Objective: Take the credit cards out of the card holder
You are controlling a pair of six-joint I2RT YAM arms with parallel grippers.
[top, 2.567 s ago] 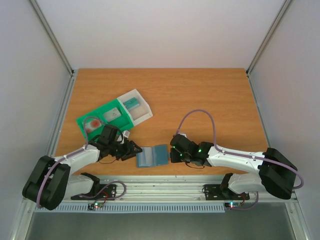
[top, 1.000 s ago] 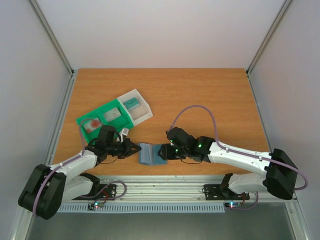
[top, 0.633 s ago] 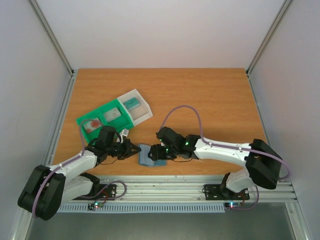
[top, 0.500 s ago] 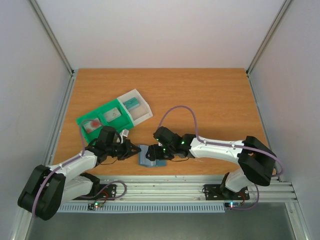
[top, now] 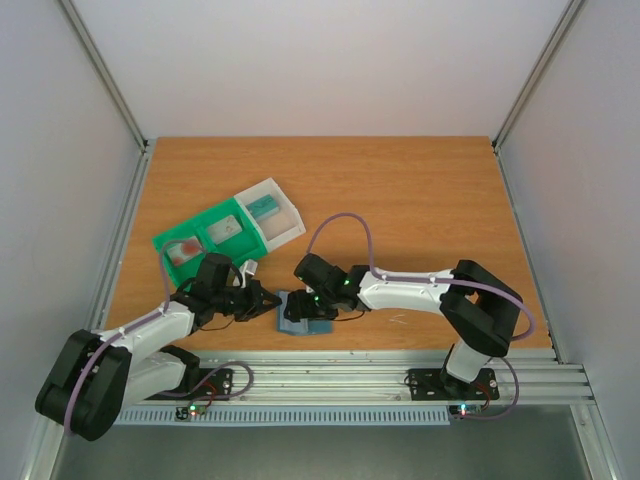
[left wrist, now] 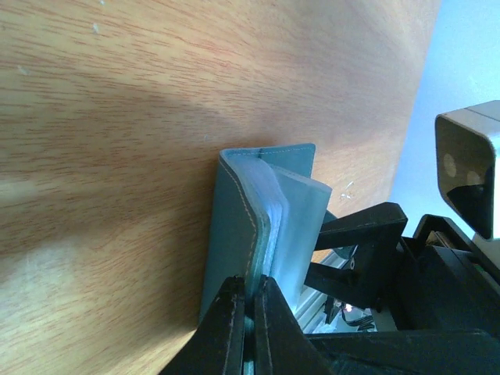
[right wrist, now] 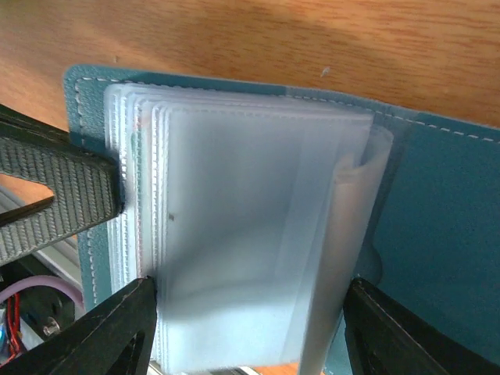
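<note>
Reaching in over card holder [top: 292, 320], held tilted above worktop [top: 400, 190] just near-side of green tray [top: 206, 236]: right end effector [right wrist: 250, 320], earlier farther from tray and narrower, now spread either side of clear sleeves [right wrist: 250, 195]. Left end effector [left wrist: 250, 287] clamped on holder's cover edge. Credit cards not discernible; extraction judged imminent.

Wooden tabletop [top: 420, 200] before me. Held above it: slate-blue card holder [top: 292, 322], centre, close to the near edge; on it, green-and-clear compartment tray [top: 198, 221], left of centre, farther back, set askew.
</note>
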